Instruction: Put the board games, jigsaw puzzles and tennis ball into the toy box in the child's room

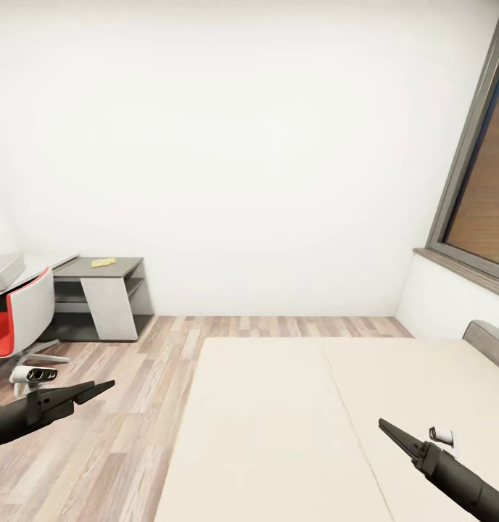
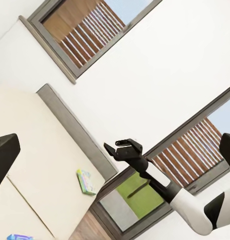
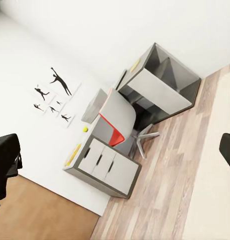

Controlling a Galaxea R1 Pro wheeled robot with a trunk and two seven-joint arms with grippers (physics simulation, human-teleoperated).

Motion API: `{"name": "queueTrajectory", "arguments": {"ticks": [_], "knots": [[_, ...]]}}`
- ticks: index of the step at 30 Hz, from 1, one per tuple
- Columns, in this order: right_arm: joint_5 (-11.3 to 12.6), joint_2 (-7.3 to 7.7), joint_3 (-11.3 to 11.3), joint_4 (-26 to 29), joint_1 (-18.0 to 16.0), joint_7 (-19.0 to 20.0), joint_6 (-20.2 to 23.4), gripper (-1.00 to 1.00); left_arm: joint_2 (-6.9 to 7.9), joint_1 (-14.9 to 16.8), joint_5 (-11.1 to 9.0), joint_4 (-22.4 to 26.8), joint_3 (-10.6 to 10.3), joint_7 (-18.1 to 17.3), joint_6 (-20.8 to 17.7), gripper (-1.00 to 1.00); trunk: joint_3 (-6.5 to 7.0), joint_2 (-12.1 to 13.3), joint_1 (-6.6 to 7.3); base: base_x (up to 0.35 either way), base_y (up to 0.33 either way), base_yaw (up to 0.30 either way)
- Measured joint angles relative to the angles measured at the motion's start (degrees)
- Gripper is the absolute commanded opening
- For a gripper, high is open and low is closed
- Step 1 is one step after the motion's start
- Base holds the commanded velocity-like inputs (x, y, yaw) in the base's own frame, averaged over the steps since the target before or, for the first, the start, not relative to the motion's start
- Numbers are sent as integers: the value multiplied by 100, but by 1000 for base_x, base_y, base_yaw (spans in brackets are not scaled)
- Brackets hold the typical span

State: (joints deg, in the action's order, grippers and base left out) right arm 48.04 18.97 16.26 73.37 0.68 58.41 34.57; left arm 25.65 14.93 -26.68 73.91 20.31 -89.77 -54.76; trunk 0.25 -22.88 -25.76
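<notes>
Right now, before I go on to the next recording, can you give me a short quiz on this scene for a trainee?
1. True or false: a board game lies on the bed.
2. The chair by the table has a seat that is: A blue, B red, C green.
3. What do the left gripper and the right gripper hold?

Key: 1 true. 2 B. 3 nothing; both sets of jaws stand open, over the floor and the bed.
</notes>
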Motion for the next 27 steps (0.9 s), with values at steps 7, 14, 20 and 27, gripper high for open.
{"name": "queueTrajectory", "arguments": {"ticks": [7,14,20,27], "knots": [[0,0,0,0,0,0,0,100,0,0,0,0,0,0,0,100,0,0,0,0,-188,0],[1,0,0,-1,0,1,0,100,-3,0,2,1,1,1,0,100,0,-1,0,0,-204,0],[1,4,-1,-1,0,1,0,100,-7,0,1,1,1,1,0,100,0,-1,0,0,-49,0],[1,3,-1,-1,0,1,0,100,-8,0,1,1,1,1,0,100,0,-1,0,0,-11,0]]}}
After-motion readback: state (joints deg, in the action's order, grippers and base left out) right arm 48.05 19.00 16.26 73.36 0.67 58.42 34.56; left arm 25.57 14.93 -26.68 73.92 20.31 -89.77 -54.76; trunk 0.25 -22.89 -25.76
